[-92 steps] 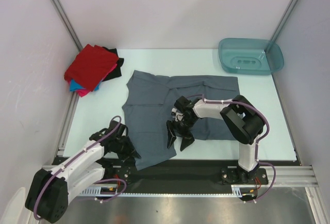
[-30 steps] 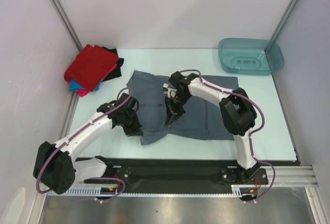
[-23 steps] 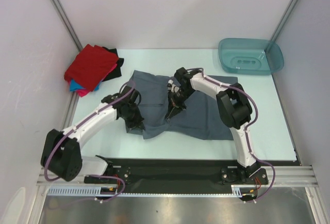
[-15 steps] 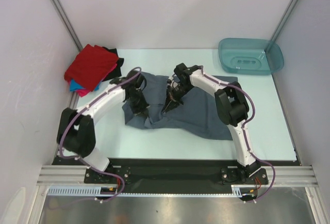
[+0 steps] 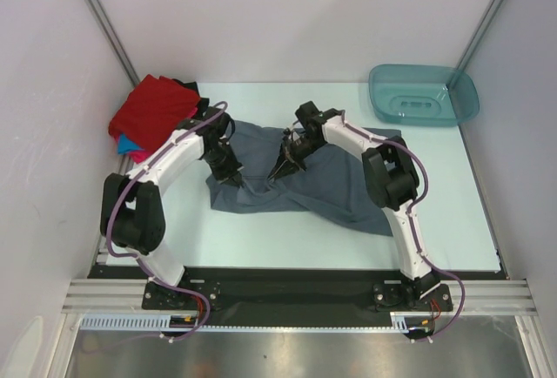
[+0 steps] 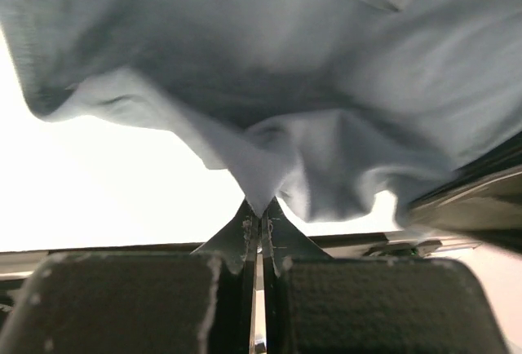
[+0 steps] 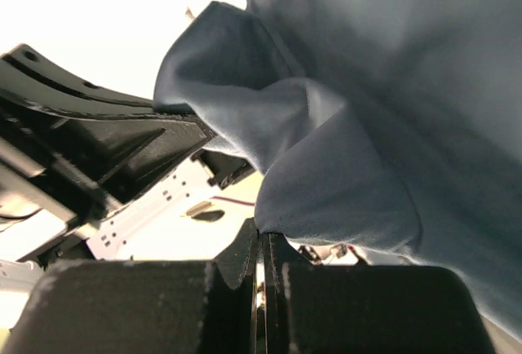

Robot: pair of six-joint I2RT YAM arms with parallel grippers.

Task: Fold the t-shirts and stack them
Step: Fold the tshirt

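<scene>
Mid-frame on the tabletop (image 5: 261, 243) lies the bunched grey-blue t-shirt (image 5: 326, 191); left fingers (image 6: 232, 244) and right fingers (image 7: 242, 250) each pinch tight on a fold of it. Other t-shirts (image 5: 152, 110) sit stacked upper left.

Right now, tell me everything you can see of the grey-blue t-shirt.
The grey-blue t-shirt is plain, matte slate cloth with no print in view. It sits mid-table, rumpled and partly doubled over itself: the right part lies flat on the surface, the left part is bunched and lifted. The left pincer is shut on a pinched point of fabric, and the right pincer is shut on a folded edge. Cloth hangs from both grips in loose folds. A seam line shows in the left wrist view.
</scene>
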